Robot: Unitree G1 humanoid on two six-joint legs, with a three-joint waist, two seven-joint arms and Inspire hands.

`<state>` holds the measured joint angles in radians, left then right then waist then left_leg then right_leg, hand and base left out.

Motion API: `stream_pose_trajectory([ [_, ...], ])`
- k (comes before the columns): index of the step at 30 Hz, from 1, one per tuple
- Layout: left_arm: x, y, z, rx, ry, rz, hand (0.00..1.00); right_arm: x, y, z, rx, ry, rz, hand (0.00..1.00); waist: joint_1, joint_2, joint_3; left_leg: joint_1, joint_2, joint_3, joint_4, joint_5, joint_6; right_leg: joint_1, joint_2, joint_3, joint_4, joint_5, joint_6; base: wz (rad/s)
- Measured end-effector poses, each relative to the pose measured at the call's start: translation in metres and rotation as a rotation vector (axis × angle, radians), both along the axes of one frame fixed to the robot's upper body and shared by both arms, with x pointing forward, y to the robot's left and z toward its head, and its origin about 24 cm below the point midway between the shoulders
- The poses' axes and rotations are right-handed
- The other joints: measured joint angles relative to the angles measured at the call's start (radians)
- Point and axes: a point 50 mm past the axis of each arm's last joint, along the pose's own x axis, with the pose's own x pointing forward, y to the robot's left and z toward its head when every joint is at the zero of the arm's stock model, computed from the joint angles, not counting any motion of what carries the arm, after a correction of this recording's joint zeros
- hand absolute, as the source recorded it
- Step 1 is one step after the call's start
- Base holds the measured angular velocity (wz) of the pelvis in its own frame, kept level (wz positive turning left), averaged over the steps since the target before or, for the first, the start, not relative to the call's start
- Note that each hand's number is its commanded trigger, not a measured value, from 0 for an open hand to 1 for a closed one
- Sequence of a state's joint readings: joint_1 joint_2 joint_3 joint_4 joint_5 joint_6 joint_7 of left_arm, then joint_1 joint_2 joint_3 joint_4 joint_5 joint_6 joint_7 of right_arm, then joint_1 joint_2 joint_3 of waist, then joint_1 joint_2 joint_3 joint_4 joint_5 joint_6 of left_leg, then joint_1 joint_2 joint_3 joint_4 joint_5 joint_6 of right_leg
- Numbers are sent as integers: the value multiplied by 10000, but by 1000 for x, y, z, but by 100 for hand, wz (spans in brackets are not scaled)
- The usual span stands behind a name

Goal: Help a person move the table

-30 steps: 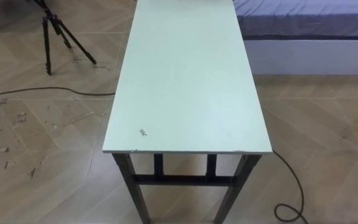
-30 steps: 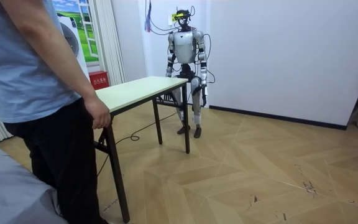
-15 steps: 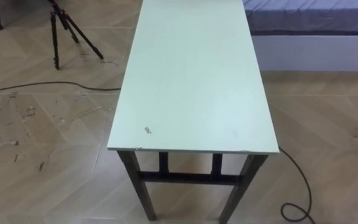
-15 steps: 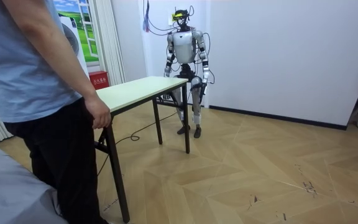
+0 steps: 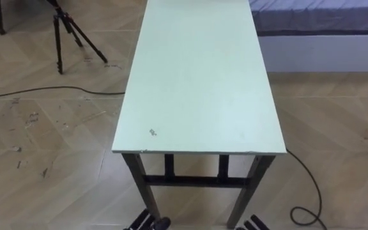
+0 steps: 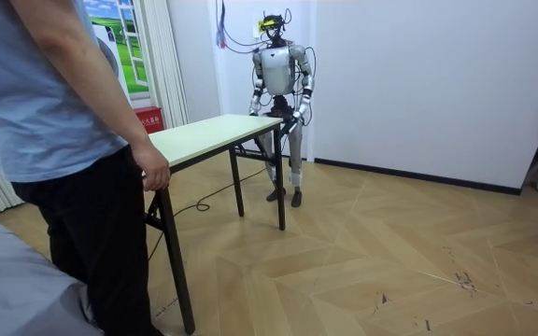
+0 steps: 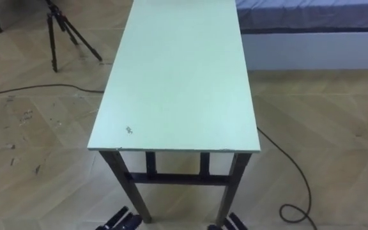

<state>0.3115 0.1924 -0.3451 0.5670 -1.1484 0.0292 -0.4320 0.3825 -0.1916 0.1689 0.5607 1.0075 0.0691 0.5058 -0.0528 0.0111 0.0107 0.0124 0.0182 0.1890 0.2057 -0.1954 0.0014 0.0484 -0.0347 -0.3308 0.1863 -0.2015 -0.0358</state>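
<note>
Both of the robot's hands are showing at the very bottom of the eye views. Its left hand is sitting in line with the near left leg and its right hand in line with the near right leg, each lower than the top and short of the near short edge. So little of either is showing that I cannot tell whether it is wide or closed, and neither seems to be touching anything.

Beyond them the long pale-green rectangular table with dark metal legs is stretching away towards a bed with a grey-purple cover and white base. A black tripod is standing on the wooden floor off the table's far left corner.

From where I am watching, the robot is standing upright at the short end nearest the white wall, arms bent at its sides. At the opposite short end a person in a blue shirt and dark trousers is standing, the person's hand hanging right at that end's corner. Whether it is gripping the edge I cannot tell.

All the legs I can see are resting on the floor, so I am judging that the carry is not yet begun. Taking hold, lifting both ends and walking are all remaining.
</note>
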Motion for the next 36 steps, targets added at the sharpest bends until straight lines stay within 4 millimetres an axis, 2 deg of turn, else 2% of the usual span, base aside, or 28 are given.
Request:
stream_pose_trajectory([
  [5, 19, -25, 20, -1243, -882, -248, 0, 18, 30, 17, 1429, -963, 446, 0, -38, 105, -9, 7, -86, -10, -4, 2, 2, 19, 1, 58, 1, -1, 1, 0],
  [10, 32, -34, 26, -1497, -1257, -604, 0, 36, 40, 27, 1777, -1646, 859, 0, -97, 101, 1, 93, -82, -3, -7, 2, 1, 30, 15, 239, 28, 0, 1, -3],
  [14, 43, -34, 30, -1520, -1552, -711, 0, 49, 43, 32, 1886, -2038, 1026, 0, -136, 77, 57, 155, -10, 11, -64, -2, 6, 45, 14, 261, 86, 5, 3, 0],
  [19, 54, -31, 33, -1234, -1578, -836, 0, 64, 43, 38, 2297, -2263, 751, 0, -208, 145, 69, 167, -16, -16, -82, -31, 55, 41, 11, 271, 165, 4, 5, 0],
  [25, 63, -27, 33, -723, -1208, -780, 0, 82, 36, 44, 1761, -2328, 863, 0, -219, 248, 6, 227, -76, -40, -5, -36, 67, 86, 8, 262, 203, 9, -3, 0],
  [28, 73, -23, 31, -428, -972, -610, 0, 91, 36, 46, 1485, -2283, 826, 0, -170, 232, 64, 343, -63, 1, -11, -36, 67, 218, 9, 253, 197, 9, -4, 0],
  [31, 89, -18, 35, -262, -872, -185, 0, 111, 39, 55, 1291, -2545, 810, 0, -167, 190, 117, 323, -72, 10, -1, -21, 90, 184, 13, 269, 171, 8, -7, 0],
  [36, 106, -14, 42, -339, -756, 445, 0, 117, 40, 57, 1072, -2277, 758, 0, -56, 180, 108, 326, -96, 22, -10, -21, 90, 192, -2, 294, 152, 8, -4, -1],
])
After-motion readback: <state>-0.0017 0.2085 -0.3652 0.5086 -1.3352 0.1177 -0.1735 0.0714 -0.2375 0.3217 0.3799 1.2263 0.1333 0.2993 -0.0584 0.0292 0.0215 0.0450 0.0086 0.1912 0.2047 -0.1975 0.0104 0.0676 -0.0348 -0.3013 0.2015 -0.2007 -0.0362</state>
